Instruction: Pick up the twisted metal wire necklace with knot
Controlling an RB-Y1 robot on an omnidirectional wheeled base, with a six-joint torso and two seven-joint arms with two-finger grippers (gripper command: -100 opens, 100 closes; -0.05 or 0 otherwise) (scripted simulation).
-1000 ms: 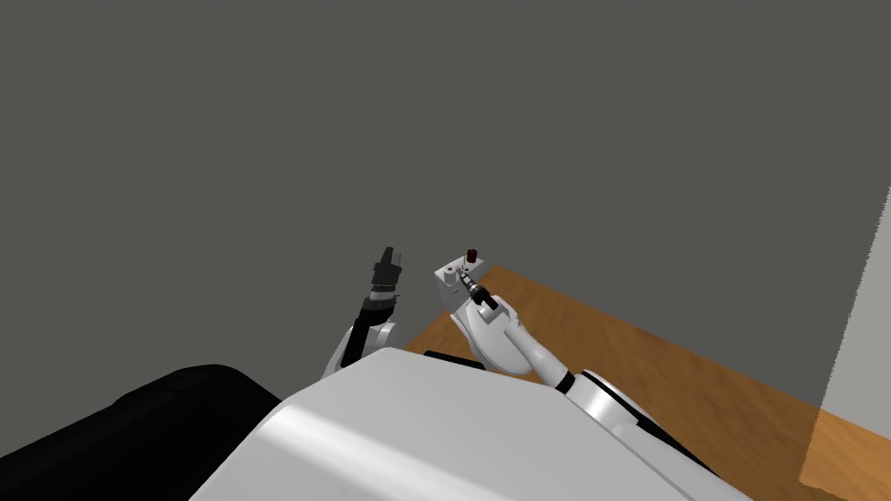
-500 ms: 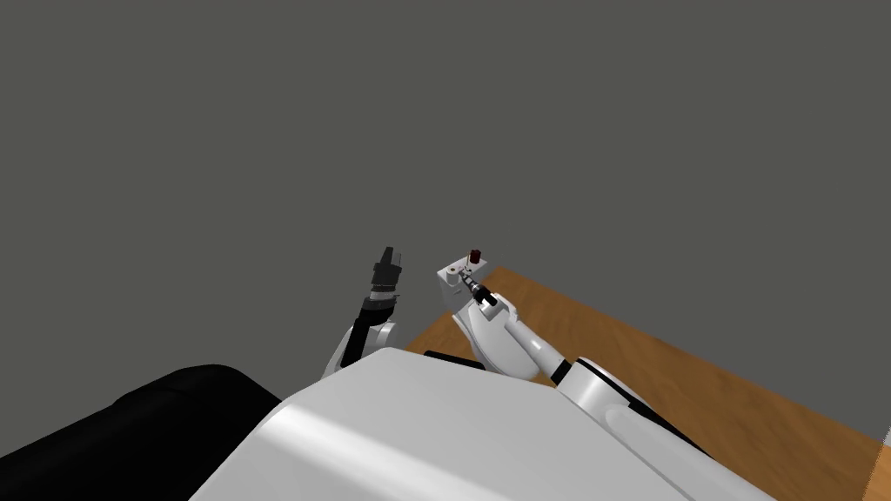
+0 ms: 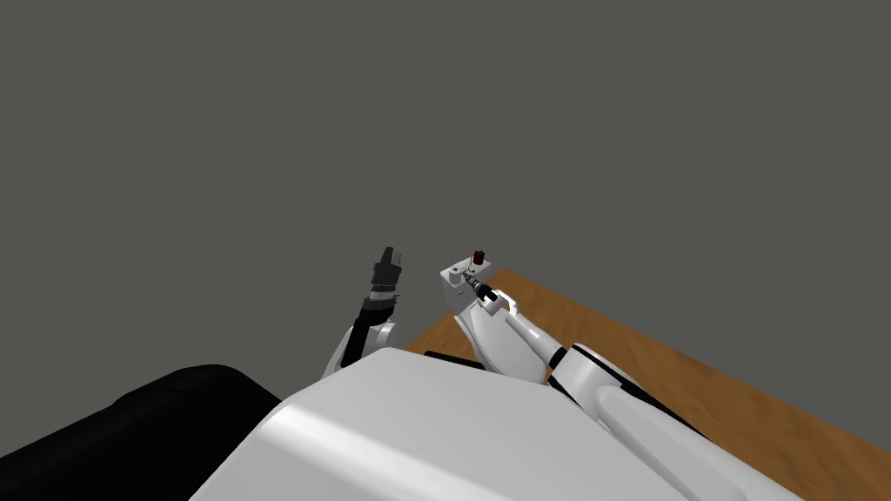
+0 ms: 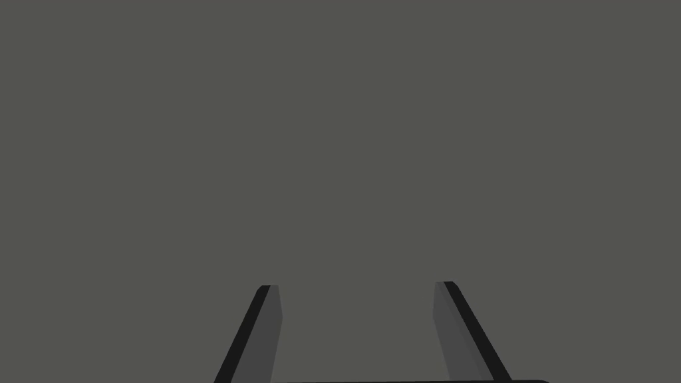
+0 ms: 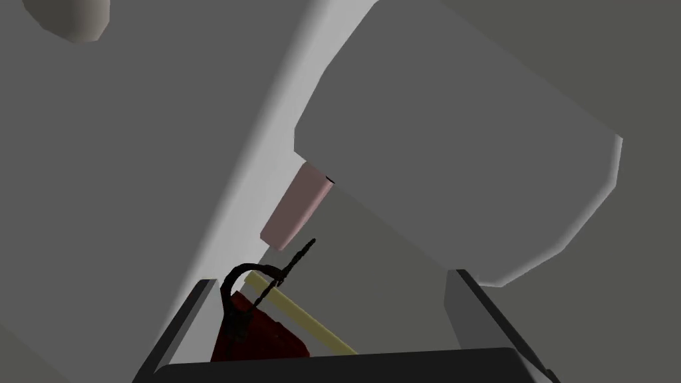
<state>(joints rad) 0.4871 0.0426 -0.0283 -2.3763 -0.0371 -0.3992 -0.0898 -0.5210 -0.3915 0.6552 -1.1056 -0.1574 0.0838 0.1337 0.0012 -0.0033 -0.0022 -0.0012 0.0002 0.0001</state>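
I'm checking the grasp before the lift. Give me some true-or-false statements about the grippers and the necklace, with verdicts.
1. The right gripper has its fingers open. True.
2. The dark wire necklace shows between those fingers. True.
3. The left gripper holds the necklace. False: it is open and empty.
4. The pink cylinder is clamped in the right gripper. False: it lies beyond the fingertips, untouched.

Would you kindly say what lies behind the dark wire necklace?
Behind the dark twisted wire necklace: a dark red block and a pale yellow stick; the right pincer covers their lower ends.
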